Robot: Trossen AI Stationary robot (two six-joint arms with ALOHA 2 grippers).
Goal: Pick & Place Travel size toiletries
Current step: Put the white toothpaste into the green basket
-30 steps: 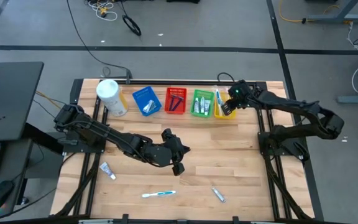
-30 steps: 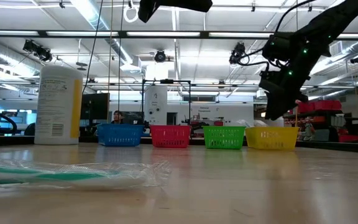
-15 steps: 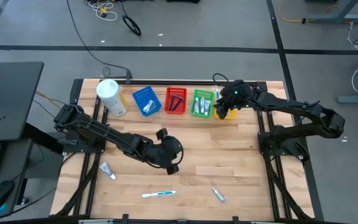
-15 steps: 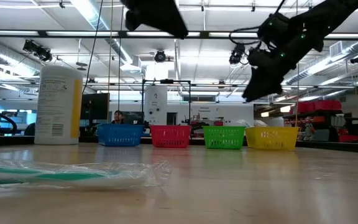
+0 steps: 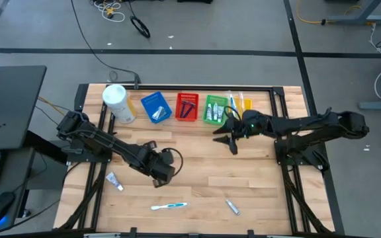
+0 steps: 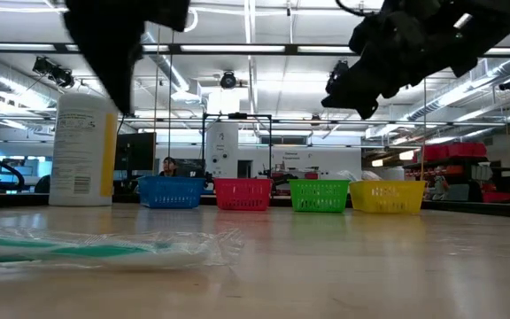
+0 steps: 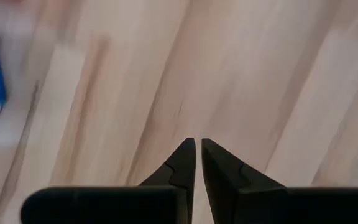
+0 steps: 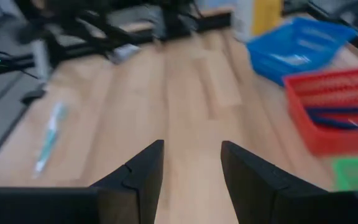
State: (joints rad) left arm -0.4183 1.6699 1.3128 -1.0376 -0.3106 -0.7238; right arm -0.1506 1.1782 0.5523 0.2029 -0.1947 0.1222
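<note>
Right claw (image 5: pixel 229 140) is held open and empty above bare table, just in front of the green basket (image 5: pixel 215 110); left claw (image 5: pixel 156 177) is nearly shut, nothing gripped, hovering mid-table. Step judged: between picks, a new item being sought. Nearest the left claw lies the wrapped toothbrush (image 5: pixel 169 207), just toward the table's front edge; a tube (image 5: pixel 114 180) sits to its outer side. Another tube (image 5: pixel 232 206) lies well in front of the right claw. Next move calls for descent over one item, jaws opened, then carriage to the far baskets.
</note>
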